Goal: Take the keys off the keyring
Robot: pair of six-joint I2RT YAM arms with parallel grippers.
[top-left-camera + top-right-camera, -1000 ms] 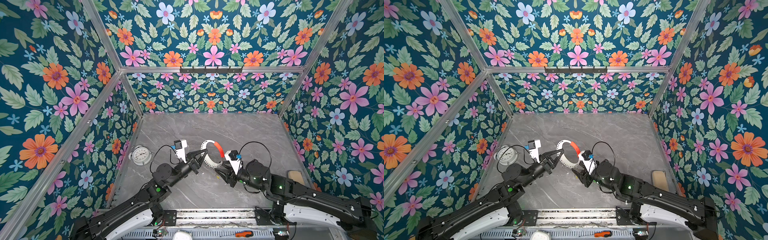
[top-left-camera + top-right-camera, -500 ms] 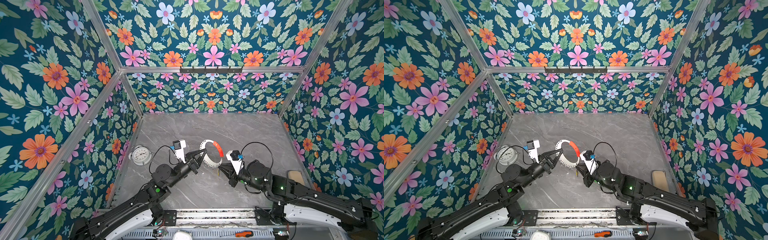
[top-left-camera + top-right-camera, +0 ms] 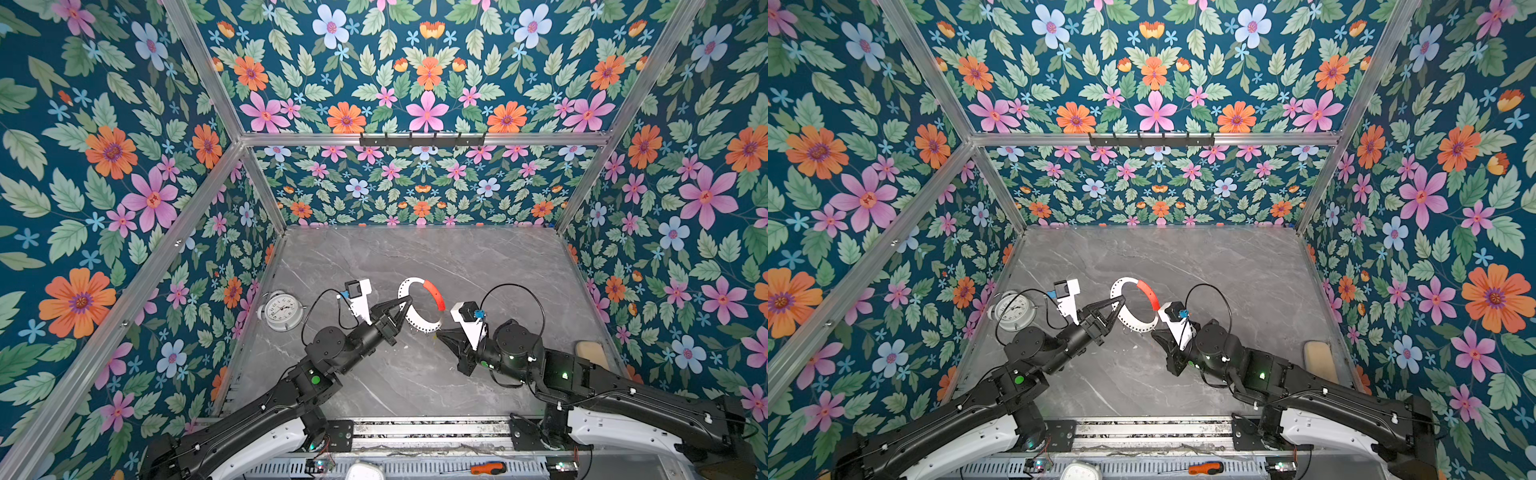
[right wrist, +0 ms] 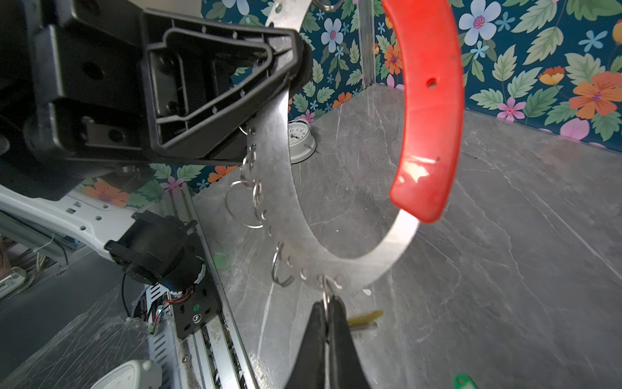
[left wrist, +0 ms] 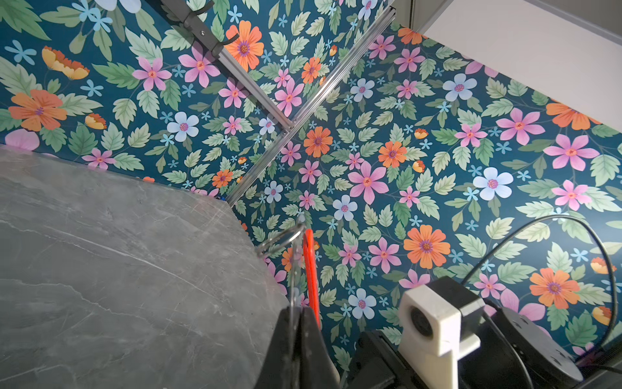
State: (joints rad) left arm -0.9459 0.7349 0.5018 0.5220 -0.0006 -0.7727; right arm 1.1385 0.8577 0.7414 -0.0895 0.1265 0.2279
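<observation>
The keyring (image 3: 419,325) (image 3: 1136,323) is a silver band with a red section (image 4: 427,111), held upright above the table. My left gripper (image 3: 405,305) (image 3: 1121,301) (image 5: 298,313) is shut on the band's left side, which shows edge-on in the left wrist view. Several small split rings (image 4: 245,202) dangle from its rim. My right gripper (image 3: 436,332) (image 3: 1154,332) (image 4: 326,303) is shut on one split ring at the lower rim. The yellow key (image 4: 365,318) sticks out beside those jaws. A green key head (image 4: 464,382) shows low over the table.
A white alarm clock (image 3: 284,309) (image 3: 1013,309) stands by the left wall. A beige block (image 3: 592,351) lies by the right wall. An orange-handled screwdriver (image 3: 484,468) rests on the front rail. Floral walls close in three sides.
My right gripper has closed from open to shut at the keyring's lower rim. The left gripper and the keyring have stayed where they were.
</observation>
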